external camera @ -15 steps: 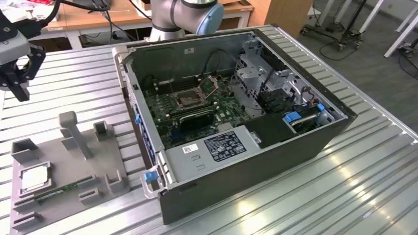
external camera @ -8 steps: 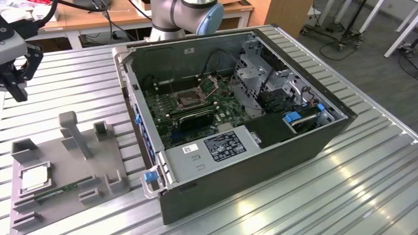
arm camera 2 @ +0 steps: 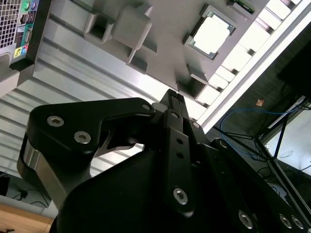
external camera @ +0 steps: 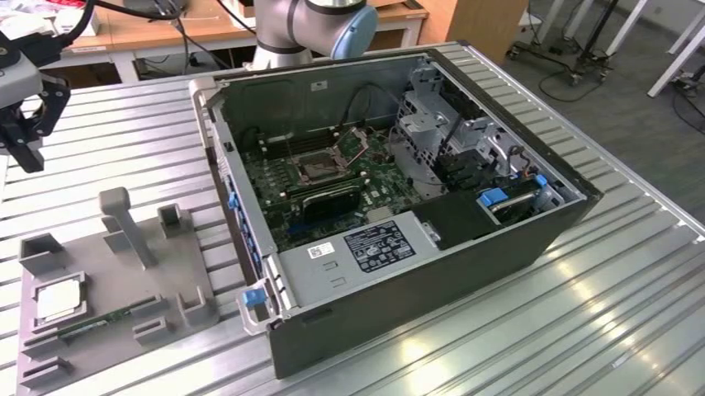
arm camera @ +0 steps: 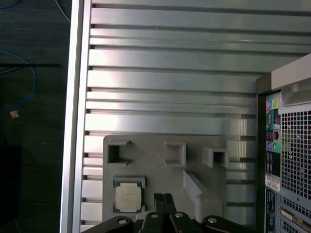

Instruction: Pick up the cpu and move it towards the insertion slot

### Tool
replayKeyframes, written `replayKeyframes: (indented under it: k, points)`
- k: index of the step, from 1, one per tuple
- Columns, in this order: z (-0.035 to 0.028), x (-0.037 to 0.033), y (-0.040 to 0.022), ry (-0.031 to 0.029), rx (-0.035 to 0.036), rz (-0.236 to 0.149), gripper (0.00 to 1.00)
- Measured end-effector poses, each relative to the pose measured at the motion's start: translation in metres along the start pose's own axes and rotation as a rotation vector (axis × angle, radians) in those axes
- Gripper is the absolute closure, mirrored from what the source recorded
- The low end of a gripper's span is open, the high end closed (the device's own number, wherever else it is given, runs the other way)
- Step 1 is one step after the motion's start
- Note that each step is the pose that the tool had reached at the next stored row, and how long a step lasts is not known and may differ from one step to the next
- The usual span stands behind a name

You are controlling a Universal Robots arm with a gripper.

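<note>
- The cpu [arm camera: 128,198] lies flat, silvery lid up, in a square recess of the grey holder [arm camera: 160,167]. It sits toward the holder edge that faces away from the computer case [external camera: 441,272].
- The gripper [arm camera: 164,198] hangs in the air above the holder, clear of it and touching nothing. In the first wrist view its tips line up just beside the cpu's recess.
- Its jaws are pressed narrow together with nothing between them, so the chip is not yet picked up.
- The insertion slot [external camera: 319,169] is a square socket with a dark centre and a metal frame on the board inside the open case. It is well apart from the holder, which stands beside the case on the ribbed metal worktop [external camera: 617,313].
- A long green memory stick [external camera: 105,322] lies in another groove of the holder, near the cpu but apart from it.
- Handling, as a judgement: the chip looks light, thin and stiff, so weight is no concern. The smooth metal lid is likely slippery, and the underside contacts are likely delicate.
- The best hold is probably across two opposite edges of the green rim, squarely and with gentle force. The lid is too flat to pinch from above.
- The recess walls sit close around the chip, so there seems little room for the jaws beside those edges. A tilted grip could let the chip twist or slip.
</note>
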State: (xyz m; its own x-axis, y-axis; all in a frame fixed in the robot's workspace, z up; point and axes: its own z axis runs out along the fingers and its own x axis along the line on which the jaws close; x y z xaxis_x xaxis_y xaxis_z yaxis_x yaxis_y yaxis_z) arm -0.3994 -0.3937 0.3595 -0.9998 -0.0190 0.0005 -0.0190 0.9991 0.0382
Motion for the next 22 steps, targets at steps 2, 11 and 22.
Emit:
replayKeyframes:
  k: [2, 11, 22]
  points:
    - [0.0, 0.0, -0.0008, -0.0001, -0.0001, 0.0, 0.89]
    - [0.0, 0.0, -0.0019, 0.0, 0.0, 0.0, 0.89]
    - [-0.0003, 0.0001, -0.0082, 0.0, 0.0, 0.0, 0.89]
